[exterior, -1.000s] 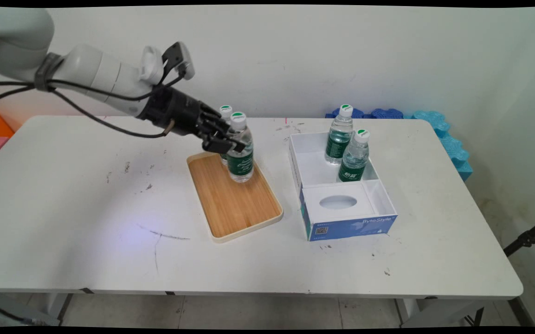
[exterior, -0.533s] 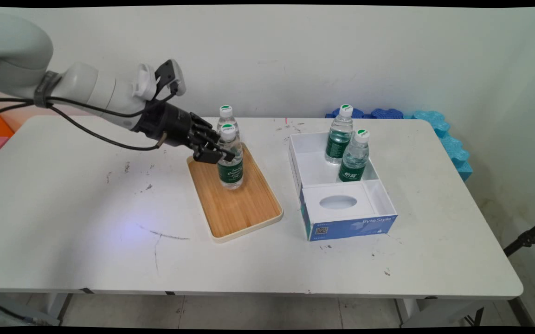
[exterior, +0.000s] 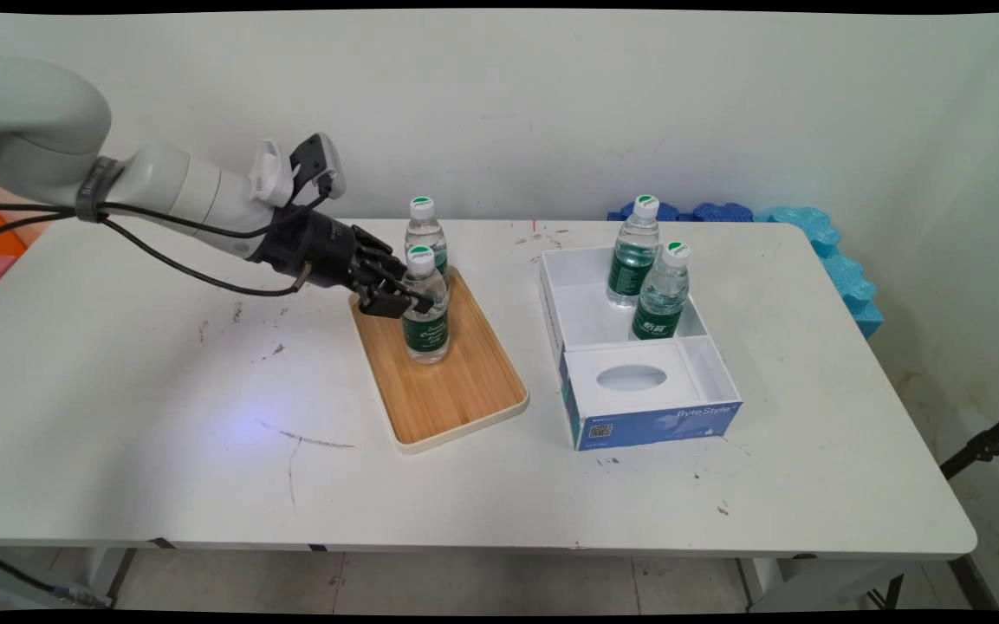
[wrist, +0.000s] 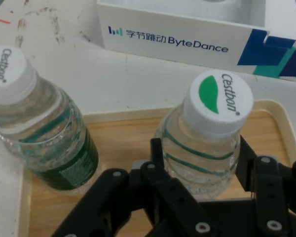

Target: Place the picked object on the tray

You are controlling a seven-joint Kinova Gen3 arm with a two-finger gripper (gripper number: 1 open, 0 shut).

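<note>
I'm watching the tool (exterior: 408,299) coming down: a second ago it was carrying the near bottle (exterior: 426,305) above the wooden tray (exterior: 456,390); now the bottle's base is sitting on, or just above, the tray's far half. Contact is hard to confirm from here. The tool is clamped on the bottle's shoulder below the white cap (wrist: 218,101), one finger (wrist: 160,150) on each side.

A second bottle (exterior: 425,234) is standing upright just behind it on the tray's far end, close to the tool's path. To the right, well apart, a blue-and-white box (exterior: 646,420) is holding two more bottles (exterior: 635,251) (exterior: 662,293) in its far compartment. Blue foam pieces (exterior: 828,251) are lining the surface's far right edge.
</note>
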